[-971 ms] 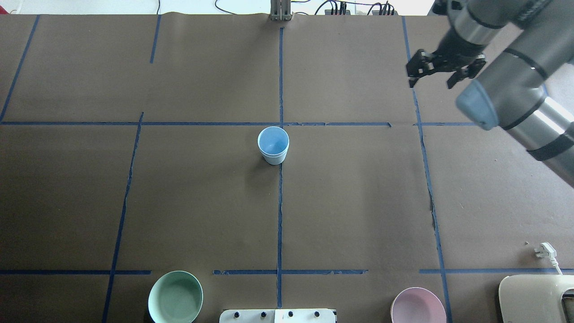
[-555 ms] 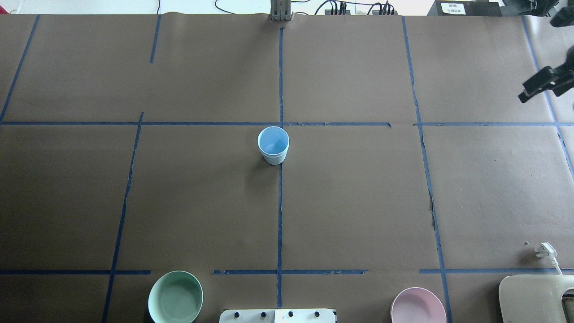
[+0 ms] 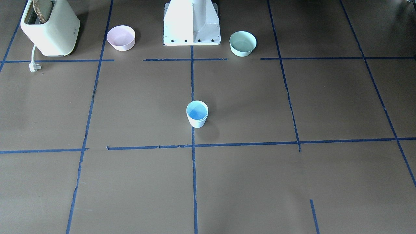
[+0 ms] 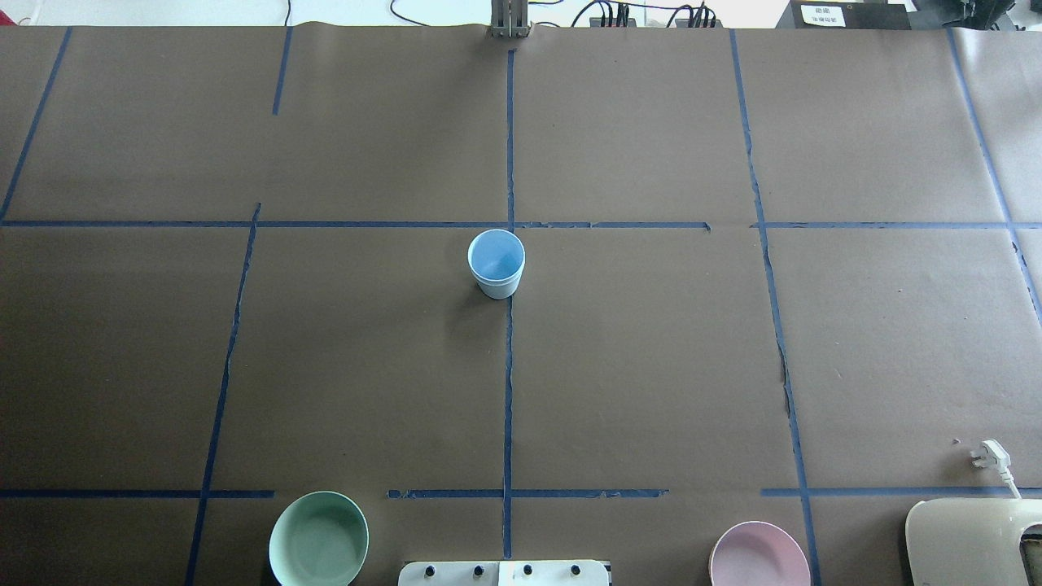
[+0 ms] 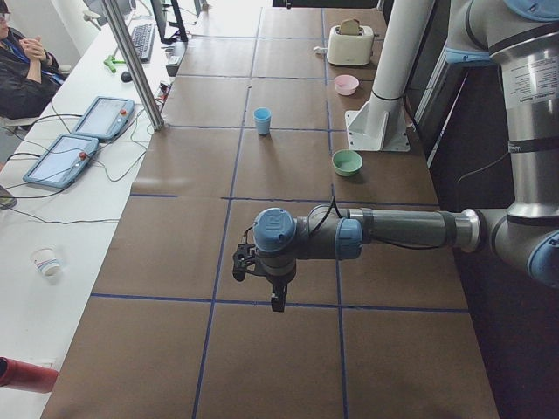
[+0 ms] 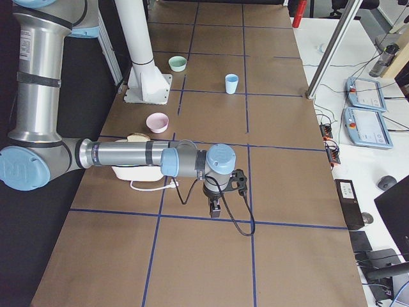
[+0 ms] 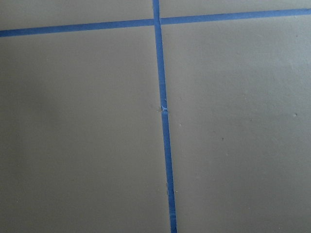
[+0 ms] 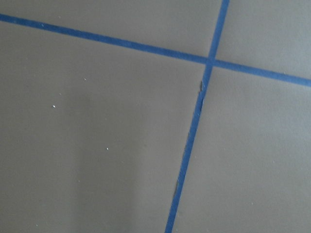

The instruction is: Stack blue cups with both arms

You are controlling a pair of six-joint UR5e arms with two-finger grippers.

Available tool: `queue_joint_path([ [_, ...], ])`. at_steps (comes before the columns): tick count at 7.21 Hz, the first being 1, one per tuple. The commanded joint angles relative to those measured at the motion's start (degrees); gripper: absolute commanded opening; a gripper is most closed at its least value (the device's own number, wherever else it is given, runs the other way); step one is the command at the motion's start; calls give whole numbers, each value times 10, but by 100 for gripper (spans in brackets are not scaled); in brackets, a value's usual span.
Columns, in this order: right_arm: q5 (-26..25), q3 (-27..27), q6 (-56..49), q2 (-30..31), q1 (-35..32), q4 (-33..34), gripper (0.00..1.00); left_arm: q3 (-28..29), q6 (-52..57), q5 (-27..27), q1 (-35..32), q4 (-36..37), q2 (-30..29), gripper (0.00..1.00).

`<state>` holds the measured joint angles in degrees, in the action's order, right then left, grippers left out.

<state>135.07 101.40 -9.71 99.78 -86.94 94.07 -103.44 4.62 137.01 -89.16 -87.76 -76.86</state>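
The blue cups (image 4: 496,264) stand upright as one nested pair at the table's middle, on the centre tape line. Two rims show, one just below the other. The pair also shows in the front view (image 3: 197,114) and in both side views (image 5: 262,120) (image 6: 231,83). No gripper is near them. My left gripper (image 5: 272,297) hangs over bare table far from the cups, toward my left end. My right gripper (image 6: 215,208) hangs over bare table toward my right end. Both show only in the side views, so I cannot tell whether they are open or shut. Both wrist views show only brown paper and blue tape.
A mint-green bowl (image 4: 318,539) and a pink bowl (image 4: 759,557) sit on either side of the white pedestal base (image 3: 191,22). A cream toaster (image 4: 973,541) with its plug (image 4: 989,454) is at the near right corner. An operator sits beyond the table's far side (image 5: 22,61).
My right arm and gripper have swung out of the overhead view past its right edge. The nested cups have not moved.
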Motion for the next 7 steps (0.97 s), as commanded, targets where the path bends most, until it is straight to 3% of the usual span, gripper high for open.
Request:
queue_joint_path([
  [1,-1,3,2,9,-3,1,100,-3,1,-1,0,-1,0,100],
  [7,1,3,3,5,-3,1,100,3,0,-2,0,-2,0,100],
])
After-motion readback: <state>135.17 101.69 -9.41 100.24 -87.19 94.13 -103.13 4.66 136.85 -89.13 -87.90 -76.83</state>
